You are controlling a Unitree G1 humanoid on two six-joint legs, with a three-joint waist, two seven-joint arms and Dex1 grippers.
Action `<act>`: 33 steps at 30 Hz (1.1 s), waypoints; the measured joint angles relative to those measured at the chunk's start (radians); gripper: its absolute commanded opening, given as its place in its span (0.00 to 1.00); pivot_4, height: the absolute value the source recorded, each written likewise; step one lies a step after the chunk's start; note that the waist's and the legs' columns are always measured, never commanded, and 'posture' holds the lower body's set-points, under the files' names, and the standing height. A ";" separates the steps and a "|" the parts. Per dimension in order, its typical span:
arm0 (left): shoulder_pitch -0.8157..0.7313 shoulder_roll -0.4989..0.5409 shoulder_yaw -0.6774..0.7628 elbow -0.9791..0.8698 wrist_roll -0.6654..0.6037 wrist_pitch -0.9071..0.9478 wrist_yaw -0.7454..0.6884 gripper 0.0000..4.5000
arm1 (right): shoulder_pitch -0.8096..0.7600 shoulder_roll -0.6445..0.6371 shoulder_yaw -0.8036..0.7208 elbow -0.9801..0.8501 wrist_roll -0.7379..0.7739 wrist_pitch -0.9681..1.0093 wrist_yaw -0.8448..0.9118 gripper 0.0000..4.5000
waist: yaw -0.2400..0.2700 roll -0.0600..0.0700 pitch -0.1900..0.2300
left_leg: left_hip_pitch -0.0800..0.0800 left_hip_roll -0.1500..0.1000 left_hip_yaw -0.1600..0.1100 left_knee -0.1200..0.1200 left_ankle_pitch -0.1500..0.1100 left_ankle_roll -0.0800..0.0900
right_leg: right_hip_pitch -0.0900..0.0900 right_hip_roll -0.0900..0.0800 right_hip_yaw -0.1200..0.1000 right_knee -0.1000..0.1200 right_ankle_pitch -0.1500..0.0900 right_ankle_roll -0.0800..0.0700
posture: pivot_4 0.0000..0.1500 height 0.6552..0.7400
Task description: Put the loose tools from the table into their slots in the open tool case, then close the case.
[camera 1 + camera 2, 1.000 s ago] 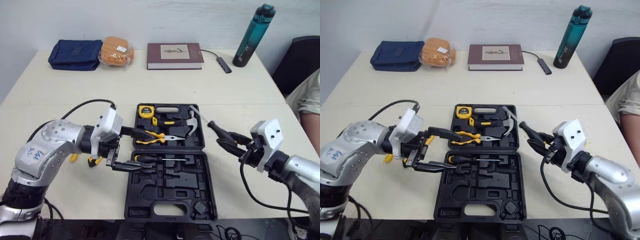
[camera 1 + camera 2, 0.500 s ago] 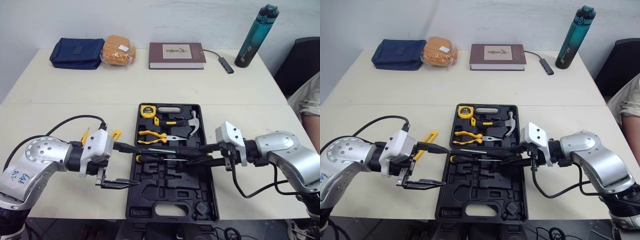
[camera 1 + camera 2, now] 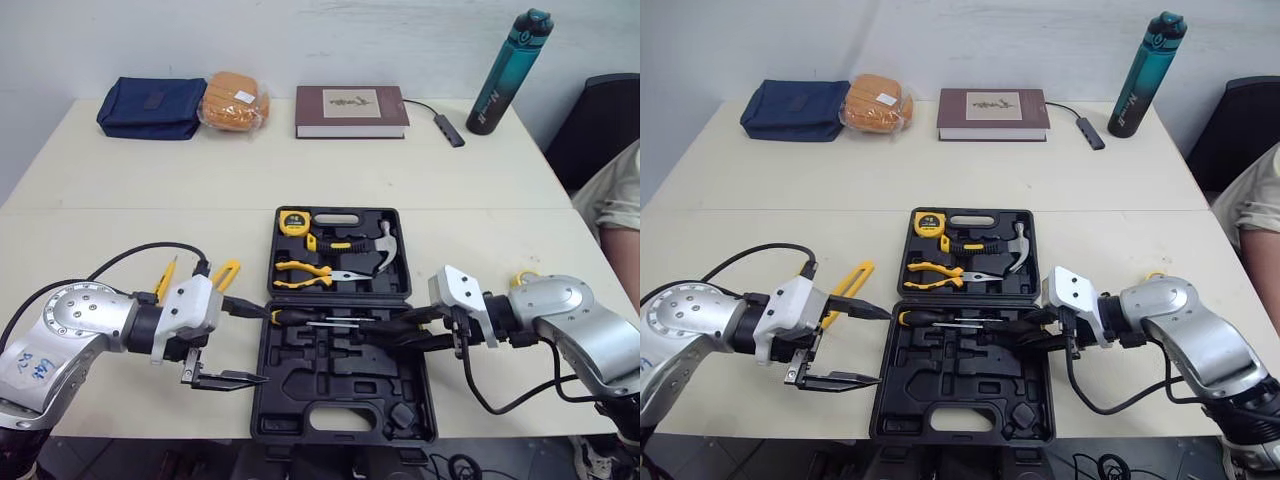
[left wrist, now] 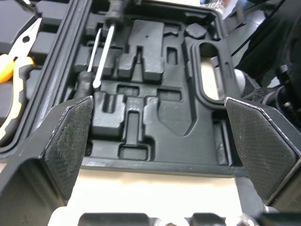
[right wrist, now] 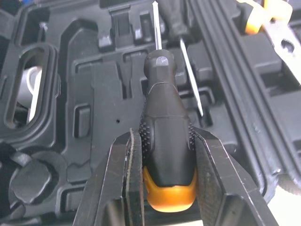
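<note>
Swinging in from the case's right side, the right jaws have brought a black-handled screwdriver (image 5: pixel 160 80) low over the near half of the tool case (image 3: pixel 262 400). They are clamped on its handle, with the shaft running alongside the seated screwdriver (image 3: pixel 925 318), probably so it can drop straight into the neighbouring slot. Left jaws have backed off to the case's left edge, gaping and empty, which leaves room. Yellow tools lie loose on the surface (image 3: pixel 970 170) close by, seemingly next.
</note>
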State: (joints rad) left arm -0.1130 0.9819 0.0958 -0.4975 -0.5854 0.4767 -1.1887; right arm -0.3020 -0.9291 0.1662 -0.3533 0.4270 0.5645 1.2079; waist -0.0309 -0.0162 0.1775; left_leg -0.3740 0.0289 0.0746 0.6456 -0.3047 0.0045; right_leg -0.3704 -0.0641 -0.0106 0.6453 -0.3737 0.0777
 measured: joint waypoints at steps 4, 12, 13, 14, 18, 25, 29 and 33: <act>-0.008 -0.001 -0.007 0.003 0.006 -0.007 -0.003 1.00 | 0.010 0.000 0.023 -0.001 -0.017 -0.017 0.000 0.22 | 0.001 0.000 0.000 | 0.000 0.000 0.000 0.000 0.000 0.000 | 0.000 0.000 0.000 0.000 0.000 0.000 | 1.00 1.00; -0.042 -0.013 -0.031 0.008 0.011 -0.009 -0.003 1.00 | 0.014 0.021 0.040 -0.002 -0.032 -0.009 -0.023 0.22 | 0.001 0.000 0.000 | 0.000 0.000 0.000 0.001 0.000 0.000 | 0.000 0.000 0.000 0.000 0.000 0.000 | 1.00 1.00; -0.043 -0.015 -0.032 0.009 0.011 -0.009 -0.003 1.00 | 0.014 0.021 0.043 -0.002 -0.032 -0.006 -0.024 0.22 | 0.001 0.000 0.000 | 0.000 0.000 0.000 0.001 0.000 0.000 | 0.000 0.000 0.000 0.000 0.000 0.000 | 1.00 1.00; -0.046 -0.019 -0.036 0.011 0.011 -0.009 -0.003 1.00 | 0.015 0.021 0.045 -0.002 -0.032 0.000 -0.025 0.22 | 0.002 0.000 0.000 | 0.000 0.000 0.000 0.001 0.000 0.000 | 0.000 0.000 0.000 0.000 0.000 0.000 | 1.00 1.00; -0.063 -0.022 -0.037 0.027 0.012 -0.009 -0.003 1.00 | 0.017 0.023 0.045 -0.007 -0.031 0.002 -0.025 0.60 | 0.001 0.000 0.000 | 0.000 0.000 0.000 0.001 0.000 0.000 | 0.000 0.000 0.000 0.000 0.000 0.000 | 1.00 1.00; -0.073 -0.030 -0.051 0.034 0.014 -0.009 -0.001 1.00 | 0.005 0.066 -0.040 -0.052 0.073 0.058 -0.052 0.99 | 0.002 0.000 0.000 | 0.000 0.000 0.000 0.001 0.000 0.000 | 0.000 0.000 0.000 0.001 0.000 0.000 | 1.00 1.00; -0.081 -0.043 -0.061 0.034 0.014 -0.005 0.009 1.00 | 0.002 0.130 -0.073 -0.051 0.103 0.023 -0.066 0.99 | 0.001 0.000 0.000 | 0.000 0.000 0.000 0.001 0.000 0.000 | 0.000 0.000 0.000 0.001 0.000 0.000 | 1.00 1.00; -0.119 -0.065 -0.075 0.034 0.012 0.007 0.019 1.00 | 0.000 0.228 -0.048 0.000 0.099 -0.034 -0.078 0.56 | 0.001 0.000 0.000 | 0.000 0.000 0.000 0.002 0.000 0.000 | 0.000 0.000 0.000 0.001 0.000 0.000 | 1.00 1.00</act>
State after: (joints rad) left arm -0.2318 0.9174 0.0207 -0.4630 -0.5735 0.4836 -1.1695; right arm -0.3017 -0.7008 0.1182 -0.3532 0.5264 0.5301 1.1302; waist -0.0295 -0.0163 0.1774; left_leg -0.3742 0.0288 0.0746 0.6474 -0.3046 0.0042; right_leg -0.3699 -0.0637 -0.0108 0.6465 -0.3736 0.0778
